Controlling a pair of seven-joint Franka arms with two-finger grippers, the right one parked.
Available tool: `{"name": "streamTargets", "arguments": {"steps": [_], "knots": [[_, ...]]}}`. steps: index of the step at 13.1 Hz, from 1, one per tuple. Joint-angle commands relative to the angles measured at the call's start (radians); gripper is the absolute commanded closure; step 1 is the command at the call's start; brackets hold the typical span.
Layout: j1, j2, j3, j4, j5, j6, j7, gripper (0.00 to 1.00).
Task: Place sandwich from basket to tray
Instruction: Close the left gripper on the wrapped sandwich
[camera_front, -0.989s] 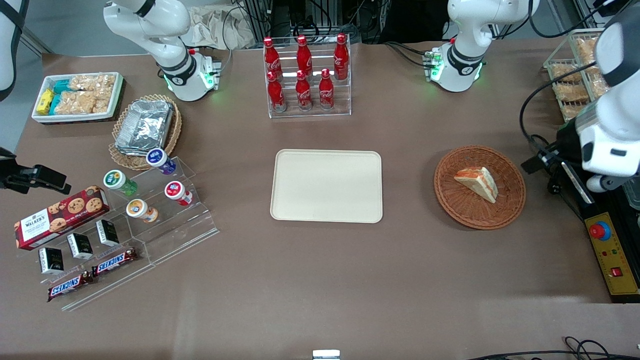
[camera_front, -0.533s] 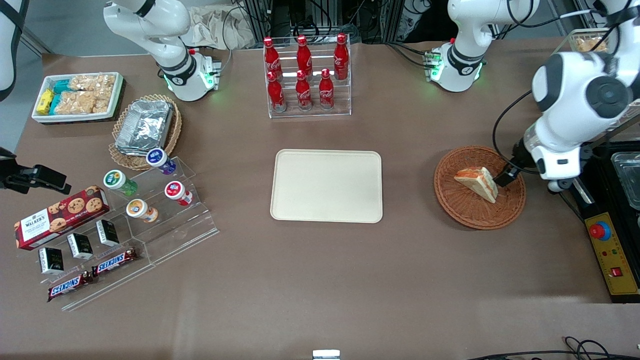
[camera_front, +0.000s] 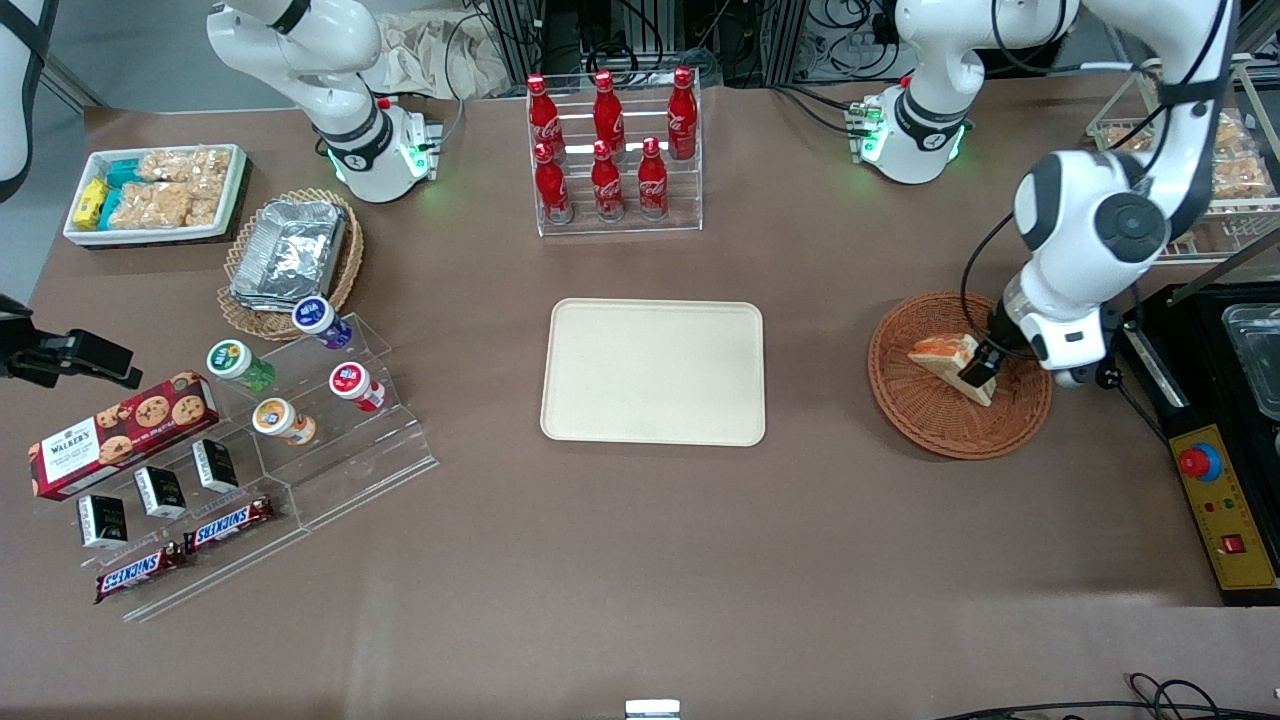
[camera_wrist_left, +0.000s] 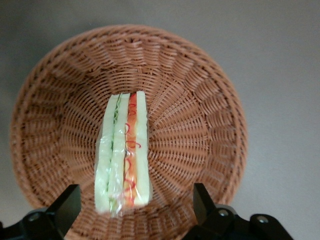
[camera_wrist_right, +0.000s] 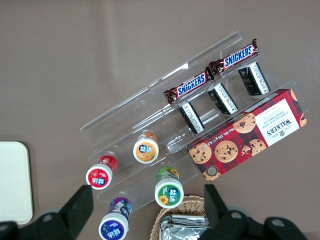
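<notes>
The sandwich (camera_front: 945, 359), a wrapped white-bread wedge with orange and green filling, lies in the round reddish-brown wicker basket (camera_front: 920, 415) toward the working arm's end of the table. In the left wrist view the sandwich (camera_wrist_left: 124, 152) lies in the middle of the basket (camera_wrist_left: 200, 100). My left gripper (camera_front: 978, 375) hangs just above the sandwich, over the basket, and is open and empty (camera_wrist_left: 135, 207), its fingers (camera_wrist_left: 67, 207) spread wider than the wedge. The cream-beige tray (camera_front: 653, 371) lies bare at the table's middle.
A rack of red cola bottles (camera_front: 610, 150) stands farther from the front camera than the tray. A black control box with a red button (camera_front: 1222, 505) lies beside the basket. A wire rack of snacks (camera_front: 1220, 170) stands at the working arm's end.
My left arm has swung in from the table's end and come down over the basket; the gripper now hangs just above the sandwich. The sandwich has not moved.
</notes>
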Motion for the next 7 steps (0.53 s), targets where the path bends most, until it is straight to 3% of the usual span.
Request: {"name": "streamTargets", "arguments": {"steps": [1, 3, 4, 5, 6, 7], "knots": [[0.005, 0.042, 0.01, -0.06, 0.011, 0.116, -0.019, 0.0], [0.007, 0.065, 0.01, -0.1, 0.012, 0.181, -0.018, 0.0], [0.007, 0.078, 0.011, -0.114, 0.011, 0.215, -0.019, 0.1], [0.007, 0.087, 0.013, -0.116, 0.011, 0.225, -0.021, 0.43], [0.007, 0.091, 0.013, -0.114, 0.011, 0.225, -0.021, 0.93], [0.005, 0.091, 0.013, -0.111, 0.011, 0.223, -0.021, 1.0]]}}
